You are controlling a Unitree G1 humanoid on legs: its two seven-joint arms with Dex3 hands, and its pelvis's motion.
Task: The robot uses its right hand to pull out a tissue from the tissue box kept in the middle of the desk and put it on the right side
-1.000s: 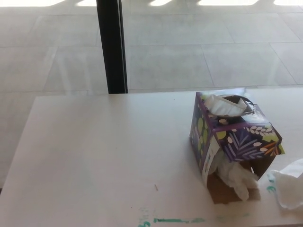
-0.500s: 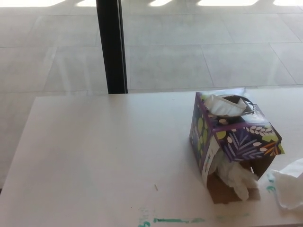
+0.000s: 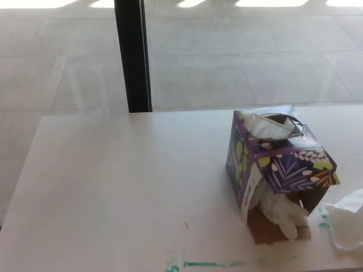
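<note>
Head view: neither robot hand shows anywhere, so whether they are open or closed cannot be told. A pale, whitish tabletop [image 3: 113, 187] fills the lower part of the picture. On it, toward four o'clock from the centre, stands a purple cube-shaped cardboard tissue box with a green and white leaf pattern [image 3: 283, 167], turned corner-on. A white tissue [image 3: 271, 126] pokes up from its top opening. The box's near side is torn open, and a crumpled wad of white tissue [image 3: 282, 212] rests on the box's brown cardboard bottom. Near the box at its four o'clock, apart from it and cut off by the picture's right edge, lies a loose white tissue sheet [image 3: 347, 224]. Green smudges [image 3: 207, 264] mark the tabletop's near edge at six o'clock. Beyond the tabletop, at eleven o'clock, a black vertical post [image 3: 132, 54] rises from the pale tiled floor [image 3: 255, 62].
</note>
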